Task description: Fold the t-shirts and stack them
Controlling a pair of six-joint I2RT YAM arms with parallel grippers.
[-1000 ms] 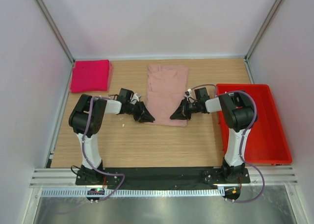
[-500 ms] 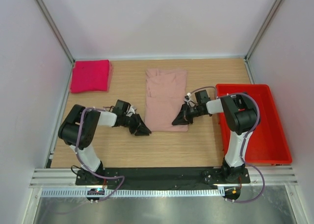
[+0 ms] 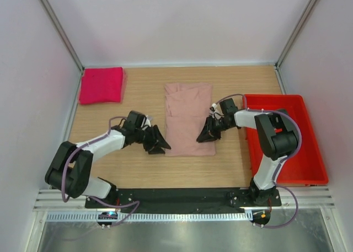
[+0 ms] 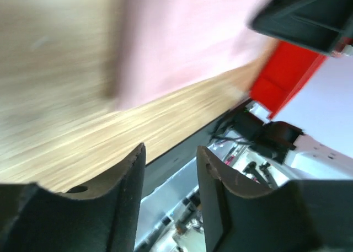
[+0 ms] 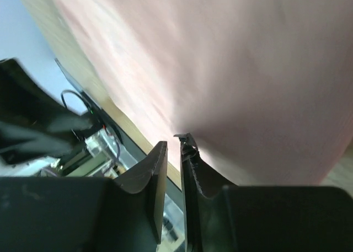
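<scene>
Only one looks fully folded: the magenta t-shirt lies in the far left corner of the worktop and the pale pink t-shirt, partly folded, mid-worktop, so folding that one further and stacking the 2 are left. The left jaws stand released and empty beside the pale shirt's near left edge. The right jaws, at its near right edge, are nearly together, and I cannot tell whether they pinch cloth.

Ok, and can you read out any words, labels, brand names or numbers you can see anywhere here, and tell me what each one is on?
No text can be read in any view.
On the pale pink shirt: no print shows from overhead, and both wrist views of it are blurred.
On the magenta shirt: no lettering visible.
On the red bin: no label visible.
</scene>
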